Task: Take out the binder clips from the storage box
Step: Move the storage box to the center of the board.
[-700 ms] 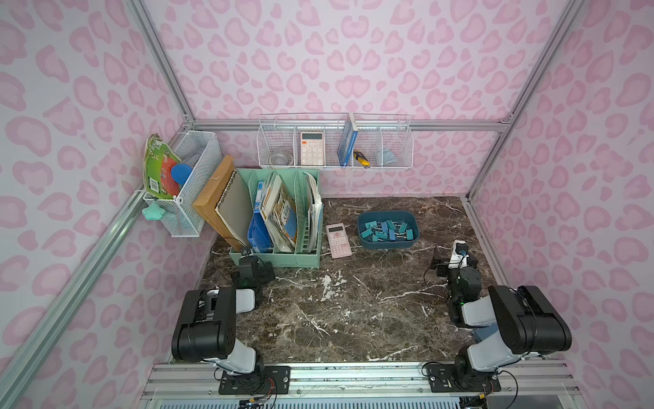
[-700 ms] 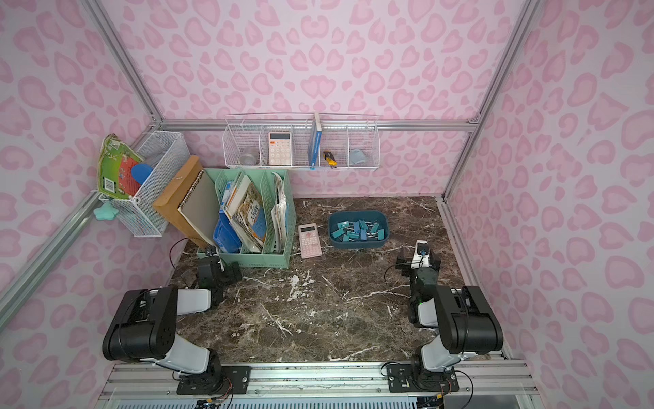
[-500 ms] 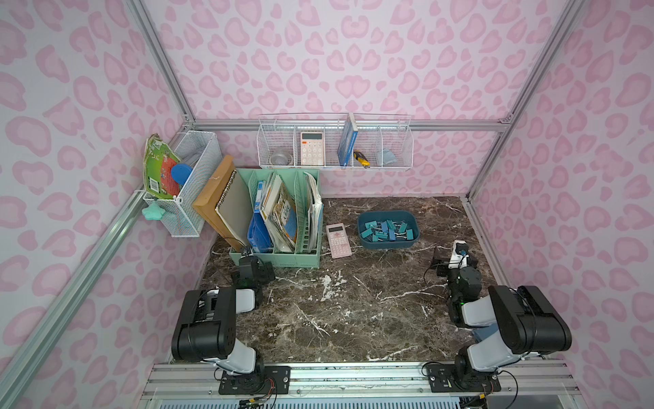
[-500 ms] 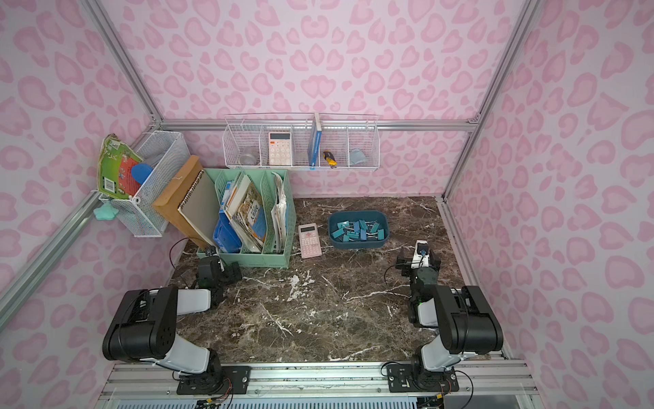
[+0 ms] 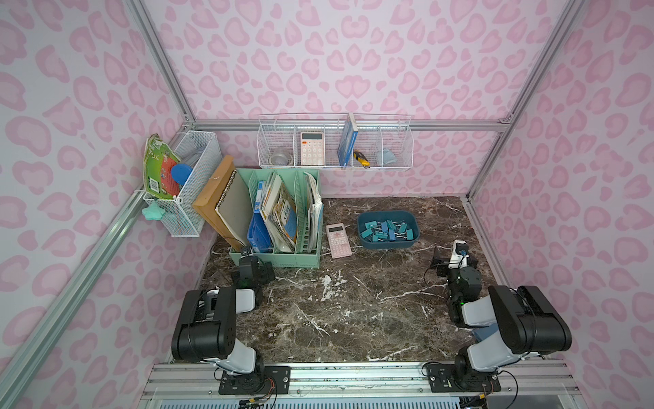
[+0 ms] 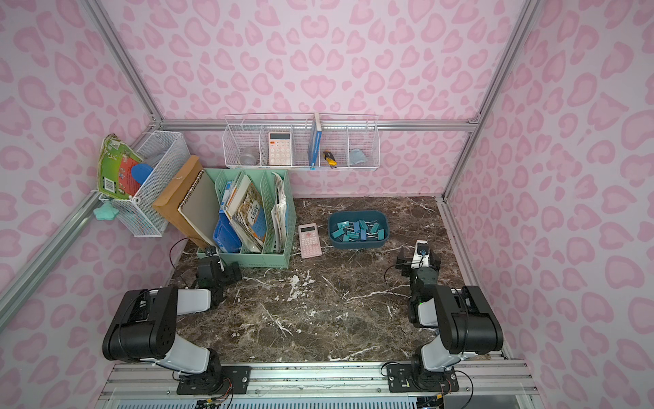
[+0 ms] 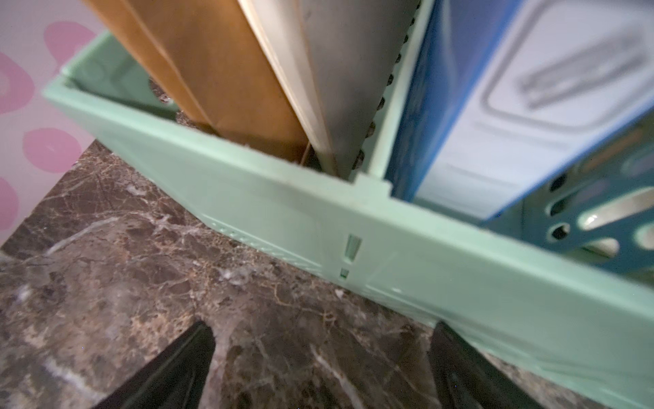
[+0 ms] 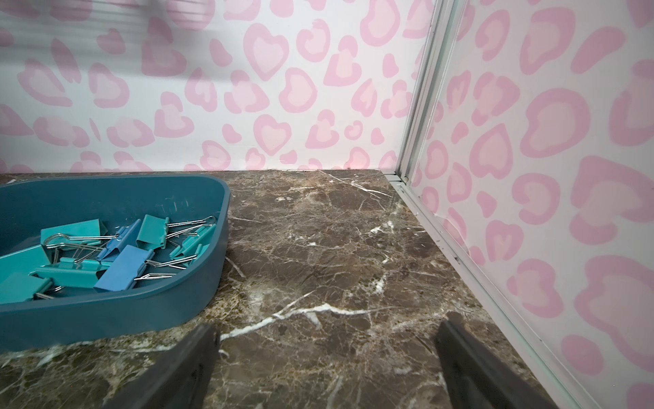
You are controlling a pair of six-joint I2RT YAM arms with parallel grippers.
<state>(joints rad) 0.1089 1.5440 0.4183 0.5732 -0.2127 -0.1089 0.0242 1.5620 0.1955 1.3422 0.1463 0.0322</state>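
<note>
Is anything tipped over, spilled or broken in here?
Nothing looks spilled or broken. The brown folder and spiral notebook lean sideways out of the green file organizer, rather than standing straight. The binder clips lie jumbled, but all inside the storage box.

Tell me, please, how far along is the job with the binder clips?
Done: nothing; no clip lies on the table. In hand: nothing; the right claw stands open near the storage box, the left claw open by the green file organizer. Left: all the binder clips lie in the box.
</note>
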